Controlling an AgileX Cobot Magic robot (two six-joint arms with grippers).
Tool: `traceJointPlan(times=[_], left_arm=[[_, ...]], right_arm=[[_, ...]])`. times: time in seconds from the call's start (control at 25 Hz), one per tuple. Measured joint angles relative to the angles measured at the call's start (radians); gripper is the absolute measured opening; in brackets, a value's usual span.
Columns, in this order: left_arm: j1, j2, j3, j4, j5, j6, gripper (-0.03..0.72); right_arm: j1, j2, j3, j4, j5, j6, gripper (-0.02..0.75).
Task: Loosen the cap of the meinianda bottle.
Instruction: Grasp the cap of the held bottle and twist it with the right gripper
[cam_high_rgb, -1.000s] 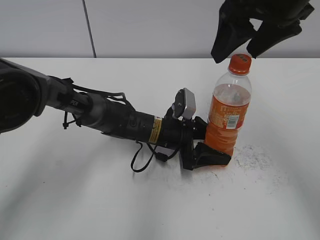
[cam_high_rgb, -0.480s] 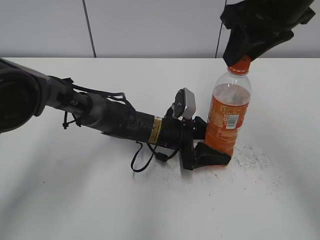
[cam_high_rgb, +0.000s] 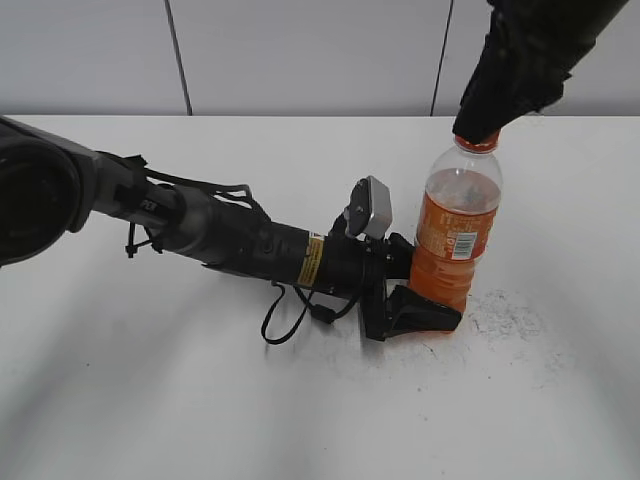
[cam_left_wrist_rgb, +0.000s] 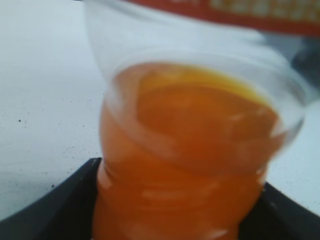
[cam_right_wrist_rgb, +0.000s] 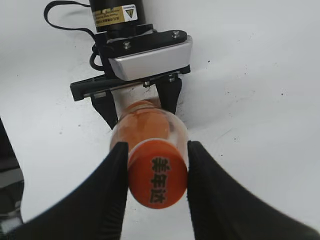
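The meinianda bottle (cam_high_rgb: 458, 225) stands upright on the white table, with orange drink and an orange label. My left gripper (cam_high_rgb: 415, 290) lies low on the table and is shut on the bottle's ridged lower body; the left wrist view shows the bottle (cam_left_wrist_rgb: 190, 150) filling the space between the two black fingers (cam_left_wrist_rgb: 175, 220). My right gripper (cam_high_rgb: 482, 120) comes from above and partly hides the cap in the exterior view. In the right wrist view its fingers (cam_right_wrist_rgb: 157, 146) press both sides of the orange cap (cam_right_wrist_rgb: 157, 175).
The left arm (cam_high_rgb: 230, 240) stretches across the table from the left, with a loose black cable loop (cam_high_rgb: 290, 315) below it. The white table (cam_high_rgb: 150, 400) shows dark specks near the bottle's base. A pale wall stands behind.
My right gripper has turned and closed on the cap, so the cap is now partly hidden in the exterior view. The left arm and bottle have not moved.
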Motion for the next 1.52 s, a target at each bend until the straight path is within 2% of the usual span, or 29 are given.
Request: traceJointPlan(times=[0.08, 0.12, 0.16, 0.2, 0.24, 0.28, 0.36, 0.44, 0.48, 0.6, 0.64, 0.8, 0.88, 1.04, 1.12, 1.24, 1.32, 1.36, 1.4, 1.48, 1.52], left_arm=[[0.000, 0.000, 0.000, 0.001, -0.001, 0.000, 0.564], [0.000, 0.000, 0.000, 0.001, -0.001, 0.000, 0.564], [0.000, 0.000, 0.000, 0.001, -0.001, 0.000, 0.564], [0.000, 0.000, 0.000, 0.001, -0.001, 0.000, 0.564], [0.000, 0.000, 0.000, 0.001, -0.001, 0.000, 0.564], [0.000, 0.000, 0.000, 0.001, -0.001, 0.000, 0.564], [0.000, 0.000, 0.000, 0.002, -0.001, 0.000, 0.564], [0.000, 0.000, 0.000, 0.002, -0.001, 0.000, 0.564], [0.000, 0.000, 0.000, 0.002, -0.001, 0.000, 0.564], [0.000, 0.000, 0.000, 0.002, -0.001, -0.002, 0.564], [0.000, 0.000, 0.000, 0.002, -0.001, -0.002, 0.564], [0.000, 0.000, 0.000, 0.002, -0.001, -0.002, 0.564], [0.000, 0.000, 0.000, 0.002, -0.001, -0.002, 0.564], [0.000, 0.000, 0.000, 0.003, 0.000, -0.002, 0.564], [0.000, 0.000, 0.000, 0.003, 0.000, -0.002, 0.564], [0.000, 0.000, 0.000, 0.003, 0.000, -0.002, 0.564], [0.000, 0.000, 0.000, 0.003, -0.001, -0.002, 0.564], [0.000, 0.000, 0.000, 0.003, -0.001, -0.002, 0.564], [0.000, 0.000, 0.000, 0.003, -0.001, -0.002, 0.564], [0.000, 0.000, 0.000, 0.003, -0.001, -0.002, 0.564], [0.000, 0.000, 0.000, 0.003, -0.001, -0.002, 0.564]], right_arm=[[0.000, 0.000, 0.000, 0.010, -0.001, 0.106, 0.314], [-0.001, 0.000, 0.000, 0.018, -0.002, 0.205, 0.396], [-0.001, 0.000, 0.000, 0.021, -0.002, 0.220, 0.408], [-0.001, 0.000, 0.000, 0.027, -0.002, 0.407, 0.538], [-0.001, 0.000, 0.000, 0.027, -0.002, 0.502, 0.572], [-0.001, 0.000, 0.000, 0.027, -0.002, 0.521, 0.577], [-0.001, 0.000, 0.000, 0.000, -0.002, 0.834, 0.577], [-0.001, 0.000, 0.000, -0.033, -0.002, 0.969, 0.511], [-0.001, 0.000, 0.000, -0.045, -0.002, 1.009, 0.449], [-0.001, 0.000, 0.000, -0.045, -0.003, 1.028, 0.289], [-0.001, 0.000, 0.000, -0.043, -0.003, 1.023, 0.262], [-0.001, 0.000, 0.000, -0.035, -0.004, 0.916, 0.261], [-0.001, 0.000, 0.000, -0.033, -0.004, 0.741, 0.261], [-0.001, 0.000, -0.001, -0.014, -0.004, 0.185, 0.261], [-0.001, 0.000, -0.002, -0.011, -0.004, 0.091, 0.261], [-0.001, 0.000, -0.002, -0.010, -0.003, 0.137, 0.279], [-0.001, 0.001, -0.001, -0.010, -0.003, 0.242, 0.365], [-0.001, 0.001, -0.001, -0.011, -0.003, 0.317, 0.443], [-0.001, 0.001, -0.001, -0.014, -0.003, 0.391, 0.489], [-0.001, 0.001, -0.001, -0.015, -0.003, 0.651, 0.537], [-0.001, 0.001, -0.001, -0.017, -0.003, 0.713, 0.536]])
